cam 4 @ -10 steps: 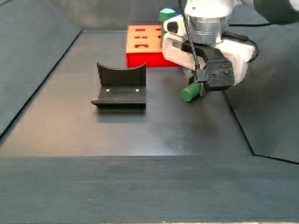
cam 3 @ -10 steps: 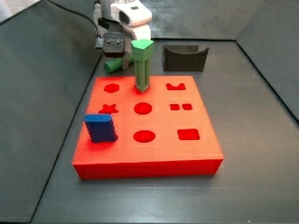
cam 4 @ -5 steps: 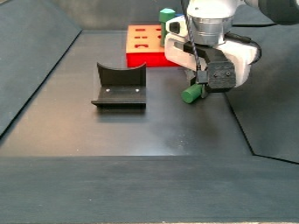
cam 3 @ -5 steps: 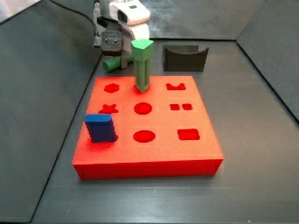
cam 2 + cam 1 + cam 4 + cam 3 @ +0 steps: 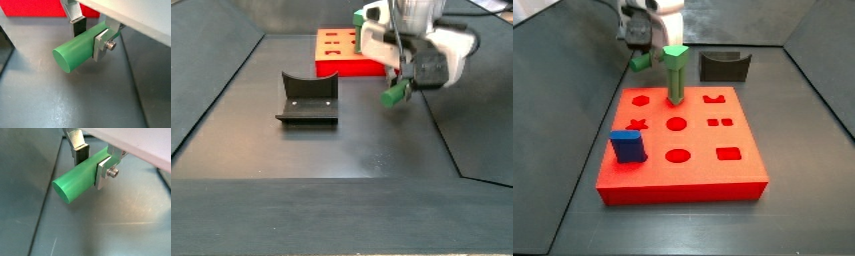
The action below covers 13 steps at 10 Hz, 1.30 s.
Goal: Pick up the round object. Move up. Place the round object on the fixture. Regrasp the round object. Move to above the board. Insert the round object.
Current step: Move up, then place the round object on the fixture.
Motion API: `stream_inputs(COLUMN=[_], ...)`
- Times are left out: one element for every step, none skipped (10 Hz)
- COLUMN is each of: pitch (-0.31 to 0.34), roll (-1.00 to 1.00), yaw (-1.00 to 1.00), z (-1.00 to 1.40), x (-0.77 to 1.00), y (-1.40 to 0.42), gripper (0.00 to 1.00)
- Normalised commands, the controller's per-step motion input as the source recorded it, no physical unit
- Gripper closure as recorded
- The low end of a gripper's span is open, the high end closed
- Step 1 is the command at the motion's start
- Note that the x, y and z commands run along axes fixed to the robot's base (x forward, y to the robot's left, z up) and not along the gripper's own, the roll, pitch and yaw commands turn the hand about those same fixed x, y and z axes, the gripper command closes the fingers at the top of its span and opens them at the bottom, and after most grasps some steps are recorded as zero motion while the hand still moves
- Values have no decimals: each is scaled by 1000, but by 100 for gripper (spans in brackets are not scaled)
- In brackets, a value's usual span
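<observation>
Risen since before, hand [image 5: 401, 88] clamps round object [image 5: 394, 94] aloft.

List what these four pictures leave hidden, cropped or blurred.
- Gripper: in both wrist views its body is cut off by the frame edge.
- Round object: in a side view its upper end is hidden behind the fingers.
- Gripper in a side view: motion-blurred, cropped at the top.
</observation>
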Motion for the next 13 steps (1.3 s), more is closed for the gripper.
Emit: stream_inputs(pitch=[56, 0, 2, 9, 12, 16, 21, 28, 34, 39, 58, 65, 36], roll=[5, 0, 3, 4, 7, 9, 13, 15, 18, 19, 20, 21, -27], yaw=[14, 0, -2, -3, -6, -8, -10, -12, -14, -14, -15, -15, 1000], z=[277, 1000, 1000, 1000, 1000, 1000, 1000, 1000, 875, 767, 491, 381, -196], x=[-13, 0, -1, -8, -14, -19, -25, -29, -24, -19, -7, 0, 1000], y=[-14, 0, 2, 2, 3, 4, 6, 8, 11, 12, 14, 15, -284], gripper=[100, 100, 100, 100, 100, 100, 100, 100, 100, 100, 100, 100, 100])
